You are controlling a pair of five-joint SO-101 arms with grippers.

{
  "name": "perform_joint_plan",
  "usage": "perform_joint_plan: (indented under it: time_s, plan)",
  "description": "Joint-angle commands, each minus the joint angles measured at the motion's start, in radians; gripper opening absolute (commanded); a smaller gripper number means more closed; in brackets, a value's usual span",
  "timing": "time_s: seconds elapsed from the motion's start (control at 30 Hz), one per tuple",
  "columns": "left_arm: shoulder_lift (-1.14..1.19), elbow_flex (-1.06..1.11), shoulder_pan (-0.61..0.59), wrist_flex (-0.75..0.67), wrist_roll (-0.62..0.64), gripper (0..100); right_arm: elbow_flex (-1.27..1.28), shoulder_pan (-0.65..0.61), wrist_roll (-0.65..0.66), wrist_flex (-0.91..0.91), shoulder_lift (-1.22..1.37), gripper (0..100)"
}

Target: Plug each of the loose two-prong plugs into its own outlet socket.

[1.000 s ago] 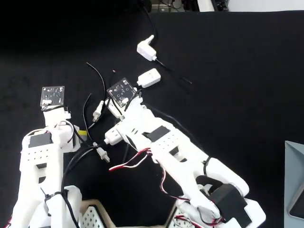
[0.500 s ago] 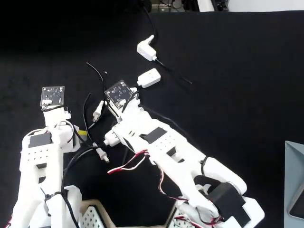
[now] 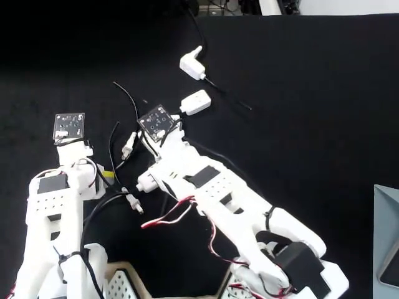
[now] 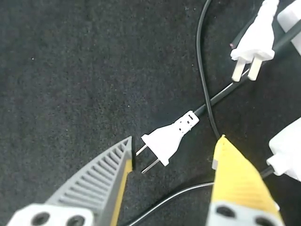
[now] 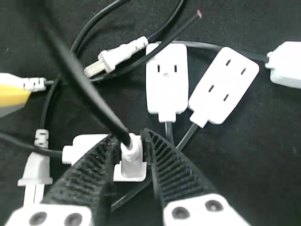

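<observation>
Sockets: first outlet socket (image 5: 167, 80) and second outlet socket (image 5: 223, 84) lie side by side on the black tabletop (image 5: 263, 155), slots face-up.
Right arm: stretched across the tangle of cords, right gripper (image 5: 129, 139) pointing down near the sockets.
Right jaws: clenched on a white plug (image 5: 131, 160) at its black-cord end.
Left arm: left gripper (image 4: 174, 140) low over the tabletop.
Left jaws: spread wide, gripping nothing. A loose plug (image 4: 162, 143) lies flat between them, prongs just beside the grey finger.
Spare plug: another plug (image 4: 254, 44) lies nearby, prongs sideways.

Black table (image 3: 324, 112), grey object (image 3: 388, 233) at its edge, perhaps a tray corner, pale surface (image 3: 349, 6) beyond the table
</observation>
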Motion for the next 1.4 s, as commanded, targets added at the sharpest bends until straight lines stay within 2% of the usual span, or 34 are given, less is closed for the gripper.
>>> perform_joint_plan:
  time_s: [0.0, 0.23, 0.4, 0.5, 0.77, 0.93, 1.13, 1.37]
  plan:
    - [-0.012, -0.005, -0.010, -0.012, 0.005, 27, 0.021, -0.017, -0.005, 0.061, 0.013, 1.1]
    - [-0.012, -0.005, -0.010, -0.014, 0.005, 27, -0.002, -0.020, -0.006, 0.150, 0.019, 1.2]
    - [-0.012, -0.005, -0.010, -0.014, 0.005, 27, -0.096, -0.020, -0.144, 0.304, 0.021, 1.3]
    - [-0.012, -0.005, -0.010, -0.014, 0.005, 27, -0.134, -0.020, -0.152, 0.373, 0.021, 1.3]
    - [-0.012, -0.005, -0.010, -0.014, 0.005, 27, -0.139, -0.021, -0.175, 0.384, 0.019, 1.1]
    - [-0.012, -0.005, -0.010, -0.014, 0.005, 27, -0.202, -0.020, -0.282, 0.390, 0.015, 1.1]
    - [-0.012, -0.005, -0.010, -0.014, 0.005, 27, -0.229, -0.020, -0.310, 0.388, 0.022, 1.1]
    - [-0.012, -0.005, -0.010, -0.014, 0.005, 27, -0.211, -0.015, -0.411, 0.327, 0.024, 1.1]
